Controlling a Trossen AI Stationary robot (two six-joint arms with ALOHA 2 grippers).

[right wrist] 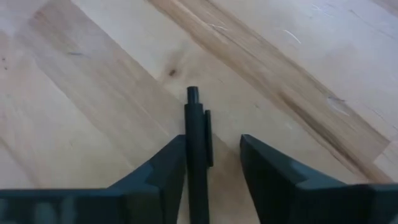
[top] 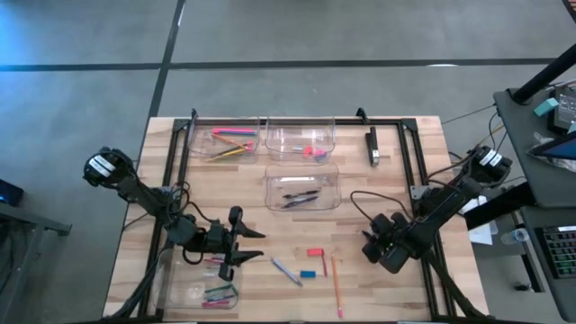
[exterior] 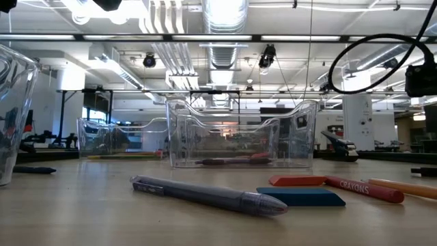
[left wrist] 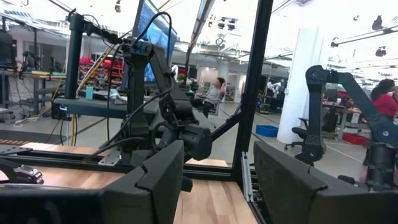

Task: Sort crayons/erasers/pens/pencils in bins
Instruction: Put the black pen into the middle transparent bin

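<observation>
A black pen [right wrist: 198, 149] lies between the right tool's [right wrist: 211, 165] parted fingers.

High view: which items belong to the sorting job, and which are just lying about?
Job: four clear plastic bins, loose grey pen, red eraser block, light-blue eraser block, orange pencil, red crayon stick.
Lying about: black oblong block with pale end.

Overhead, one camera looks straight down on the whole wooden table [top: 378, 279]. A second sits at tabletop height, facing level across it toward the room, close to a grey pen [exterior: 212, 195] also seen from above. Each wrist camera looks past its own fingers, the right one close onto bare wood.
</observation>
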